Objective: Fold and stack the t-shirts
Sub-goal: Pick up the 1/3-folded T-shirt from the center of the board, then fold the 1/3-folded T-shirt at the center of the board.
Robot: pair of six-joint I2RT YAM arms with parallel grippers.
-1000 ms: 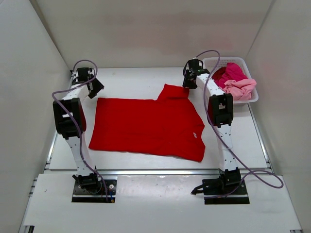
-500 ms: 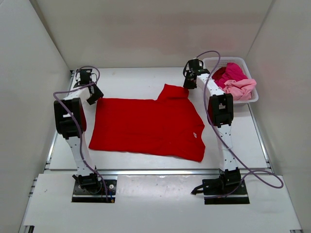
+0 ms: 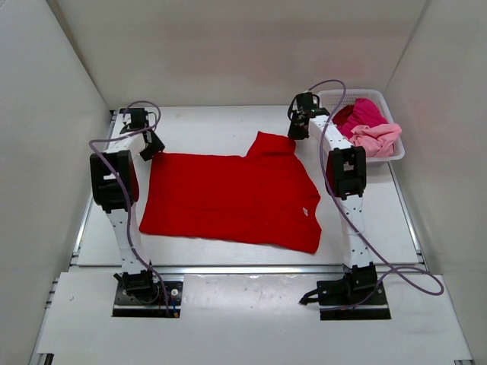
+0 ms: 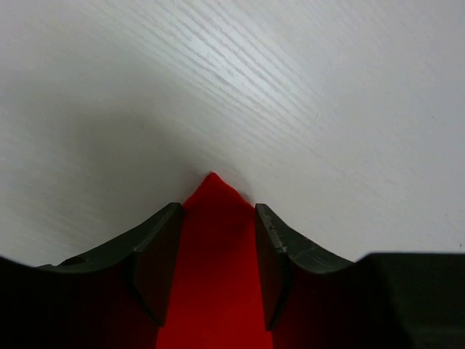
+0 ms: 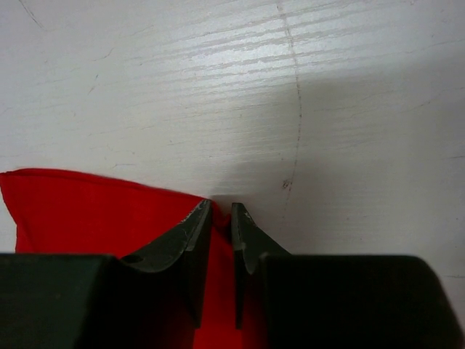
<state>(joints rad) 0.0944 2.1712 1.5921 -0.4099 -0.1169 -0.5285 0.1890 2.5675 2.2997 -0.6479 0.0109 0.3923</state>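
Top external view first: the white table carries the red t-shirt folded in half lengthwise at its centre. Its long axis runs from 9 to 3 o'clock, hem at 9, neck end and small white label toward 3, and one sleeve poking out toward 1 o'clock. The cloth has not shifted over the last second. At 2 o'clock sits the lattice basket, holding a magenta shirt and a pale pink one, both unfolded.

What has changed is the left gripper: it has slid in from 10 o'clock onto the shirt's far hem corner. In the left wrist view its fingers stand moderately apart with the red corner lying between them (not pinched yet, I'd say). The right gripper has stayed at the far sleeve, and its fingers are drawn almost together on the sleeve's edge, still closing on it.

I reckon both far points are nearly secured, so the next fold toward 6 o'clock looks close.
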